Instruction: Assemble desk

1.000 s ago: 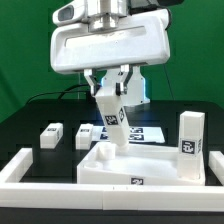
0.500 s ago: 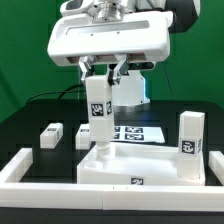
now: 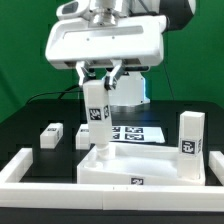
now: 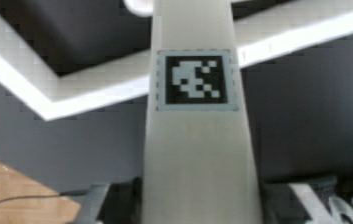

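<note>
You see a white leg block [image 4: 194, 140] running lengthwise away from the camera and taking up much of the frame. It has a square black-and-white tag [image 4: 194, 78] on its facing side. Behind it, blurred: white angled rim [image 4: 40, 85] over dark table [image 4: 48, 150].

Slightly tilted leg [image 3: 97, 120] at tabletop [image 3: 150, 168] back corner; marker board [image 3: 137, 133] behind; second leg [image 3: 190, 135] standing exterior view's right

The leg block [image 3: 96, 118] in the gripper [image 3: 100, 72] has rotated from tilted to slightly tilted. It has shifted slightly toward the exterior view's left above the tabletop [image 3: 150, 165].
</note>
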{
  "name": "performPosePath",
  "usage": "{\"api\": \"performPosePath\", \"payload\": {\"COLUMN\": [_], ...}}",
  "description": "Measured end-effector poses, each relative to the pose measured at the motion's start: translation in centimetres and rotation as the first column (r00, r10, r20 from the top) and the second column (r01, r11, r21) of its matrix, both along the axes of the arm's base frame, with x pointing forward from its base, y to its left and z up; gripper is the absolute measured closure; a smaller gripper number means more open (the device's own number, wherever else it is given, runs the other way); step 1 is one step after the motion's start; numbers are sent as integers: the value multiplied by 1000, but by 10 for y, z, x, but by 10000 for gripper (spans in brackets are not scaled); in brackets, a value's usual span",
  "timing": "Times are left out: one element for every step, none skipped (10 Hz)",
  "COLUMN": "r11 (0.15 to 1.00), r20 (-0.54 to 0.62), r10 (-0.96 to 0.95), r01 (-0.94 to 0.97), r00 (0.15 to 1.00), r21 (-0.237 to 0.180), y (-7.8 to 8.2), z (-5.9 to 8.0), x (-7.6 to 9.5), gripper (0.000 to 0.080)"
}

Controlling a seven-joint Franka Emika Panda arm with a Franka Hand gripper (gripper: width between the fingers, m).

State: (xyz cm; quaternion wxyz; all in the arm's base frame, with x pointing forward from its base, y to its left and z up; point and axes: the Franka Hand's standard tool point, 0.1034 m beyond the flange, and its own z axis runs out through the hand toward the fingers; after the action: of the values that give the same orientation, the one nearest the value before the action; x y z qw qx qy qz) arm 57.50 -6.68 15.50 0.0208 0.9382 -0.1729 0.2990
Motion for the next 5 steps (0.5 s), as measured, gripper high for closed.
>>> {"api": "performPosePath", "payload": {"r11": [1000, 1000, 1000, 1000, 1000], "r20": [-1, -3, -10, -15, -19], "r10": [2, -1, 0, 6, 20], "r01": [-2, 1, 0, -7, -20], "r00": [1000, 1000, 1000, 1000, 1000], "r21": [-6, -12, -14, -15, -21], "y": [-2, -7, -7, -4, -1], "z": [0, -2, -6, -10, -11], "x": [-1, -3, -3, -2, -2], "gripper": [509, 509, 509, 509, 509]}}
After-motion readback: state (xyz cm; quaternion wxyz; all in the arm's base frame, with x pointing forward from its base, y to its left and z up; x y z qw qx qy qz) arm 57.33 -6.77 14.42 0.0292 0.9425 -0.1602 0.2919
